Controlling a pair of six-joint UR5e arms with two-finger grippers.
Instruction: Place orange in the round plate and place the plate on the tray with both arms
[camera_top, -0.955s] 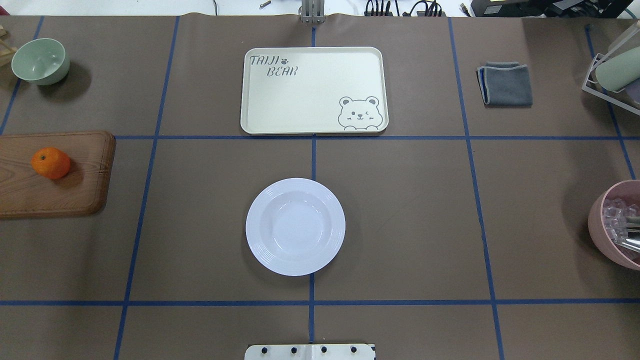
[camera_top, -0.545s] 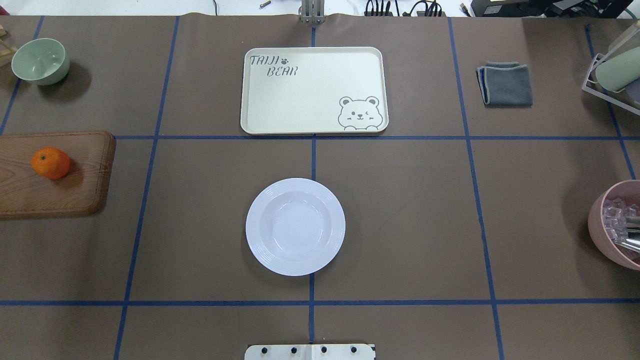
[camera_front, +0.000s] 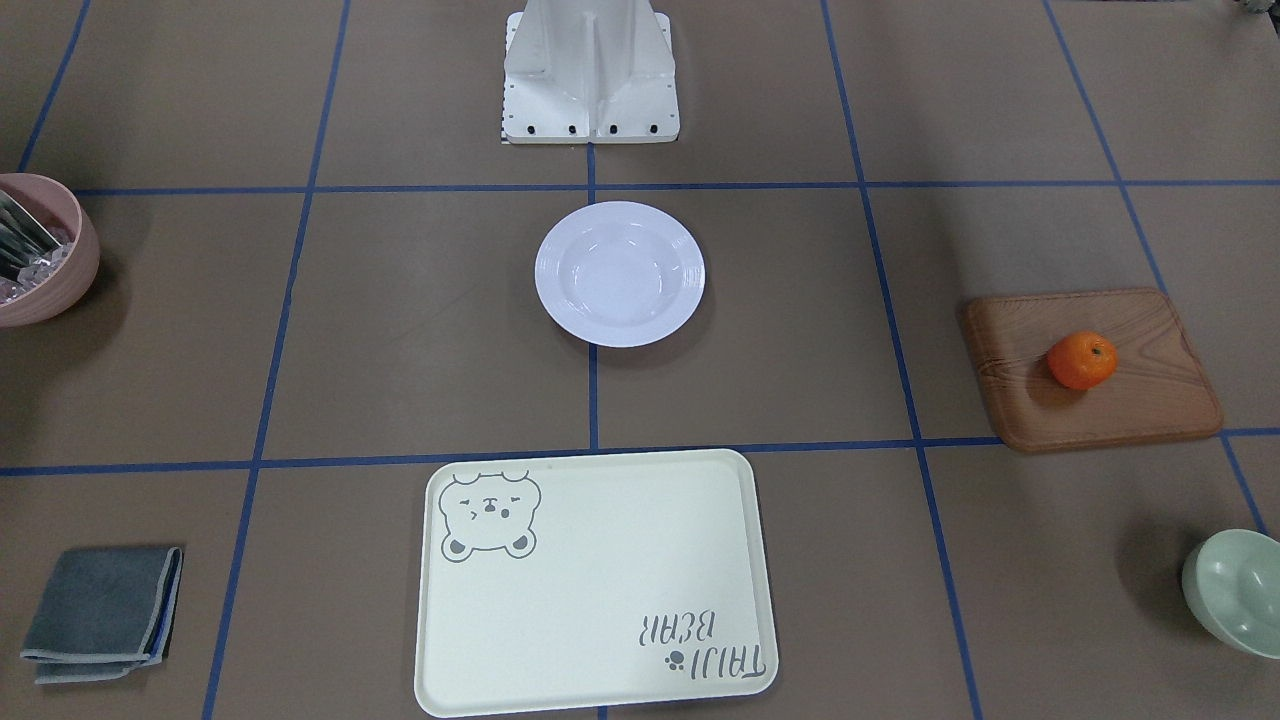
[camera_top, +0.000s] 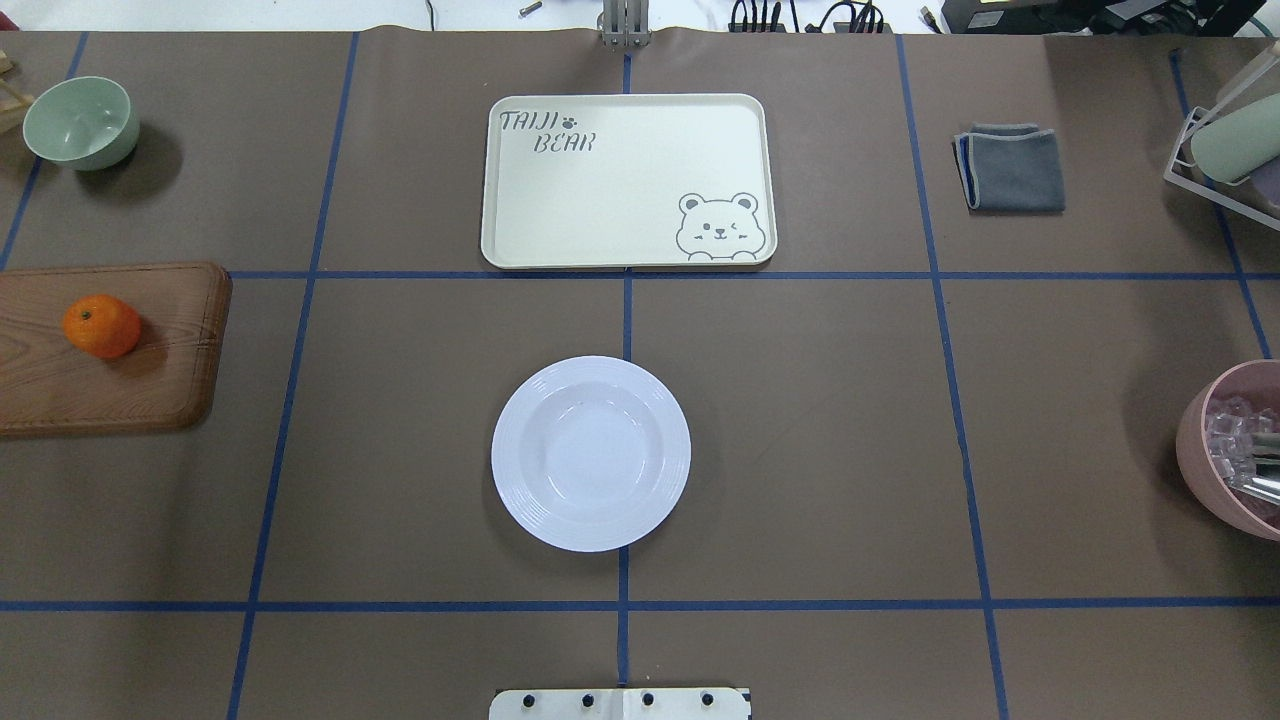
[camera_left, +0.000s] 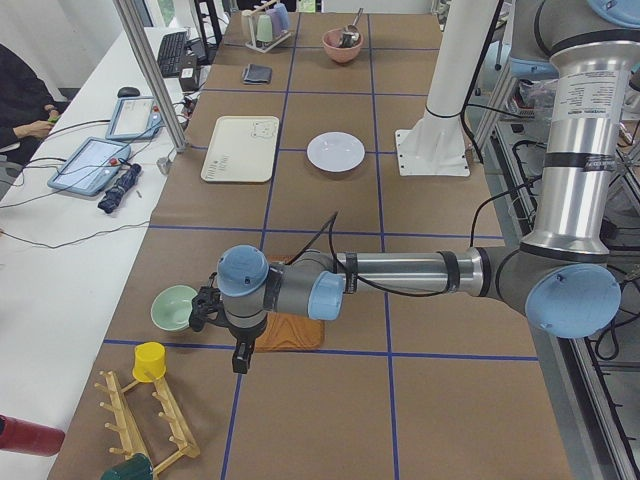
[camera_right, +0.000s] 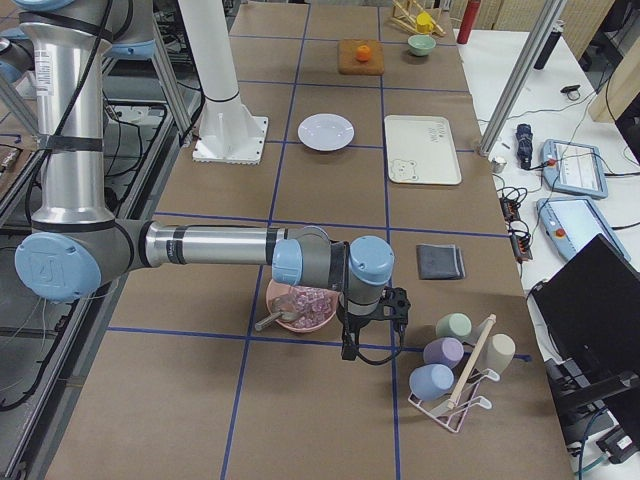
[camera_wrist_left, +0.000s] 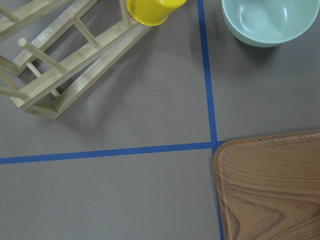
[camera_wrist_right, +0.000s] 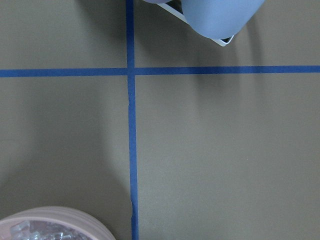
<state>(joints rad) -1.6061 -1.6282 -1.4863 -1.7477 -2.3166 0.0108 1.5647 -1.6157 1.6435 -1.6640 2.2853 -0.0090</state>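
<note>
The orange (camera_top: 101, 326) sits on a brown wooden board (camera_top: 60, 390) at the table's left edge; it also shows as the orange (camera_front: 1081, 360) in the front view. The white round plate (camera_top: 508, 455) lies empty in the middle, near the robot's base. Beyond it, the cream bear tray (camera_top: 620, 180) is empty. My left gripper (camera_left: 240, 355) hangs past the board's outer end, near the green bowl; I cannot tell its state. My right gripper (camera_right: 347, 350) hangs beside the pink bowl at the other end; I cannot tell its state. Neither wrist view shows fingers.
A pale green bowl (camera_top: 80, 120) stands at the far left. A pink bowl (camera_top: 1230, 450) with clear pieces is at the right edge. A folded grey cloth (camera_top: 1012, 167) lies far right. A wooden rack (camera_left: 150, 420) and a cup rack (camera_right: 455, 370) stand at the table's ends.
</note>
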